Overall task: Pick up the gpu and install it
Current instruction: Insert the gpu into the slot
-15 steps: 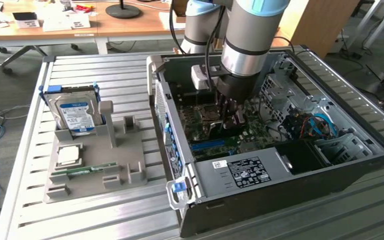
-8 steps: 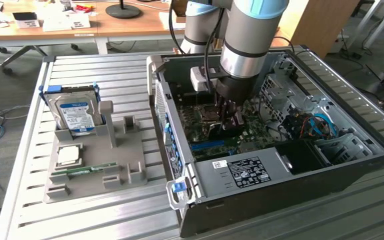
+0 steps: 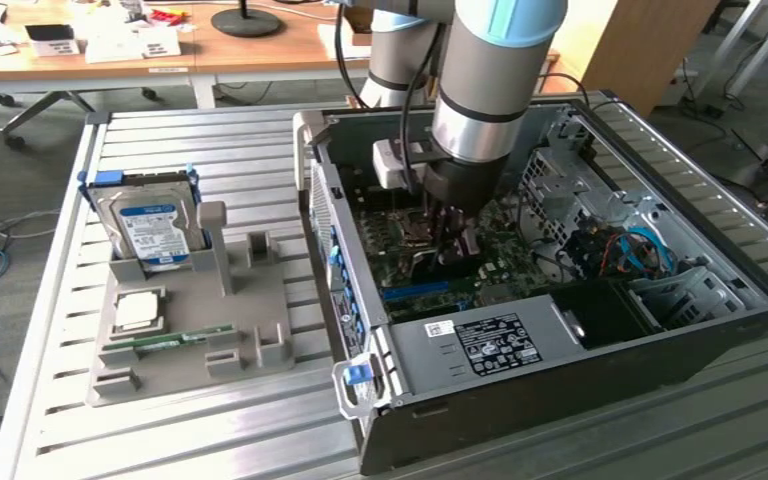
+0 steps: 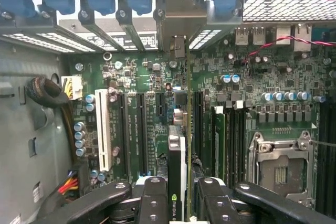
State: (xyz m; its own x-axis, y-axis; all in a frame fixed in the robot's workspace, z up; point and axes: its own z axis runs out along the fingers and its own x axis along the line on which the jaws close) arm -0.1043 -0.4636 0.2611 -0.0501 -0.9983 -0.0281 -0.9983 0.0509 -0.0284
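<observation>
Gripper (image 4: 181, 196) squeezes the gpu (image 4: 176, 153) by its flat sides, above the motherboard (image 4: 252, 77). Your card looks thin, stiff, light and easy to break; hold it gently.

Metal and plastic
We see a ribbed metal table (image 3: 157, 440), a matt grey plastic tray (image 3: 191, 365), a dull metal case (image 3: 598, 400), and a gpu (image 4: 177, 161) faced in black plastic.

Arm (image 3: 488, 80) is a silver tube with a light-blue joint cap (image 3: 511, 20) and black band (image 3: 498, 114), grey camera box (image 3: 395, 162) on the wrist, chunky black gripper (image 4: 178, 200) links dotted with shiny screws (image 4: 155, 181).
</observation>
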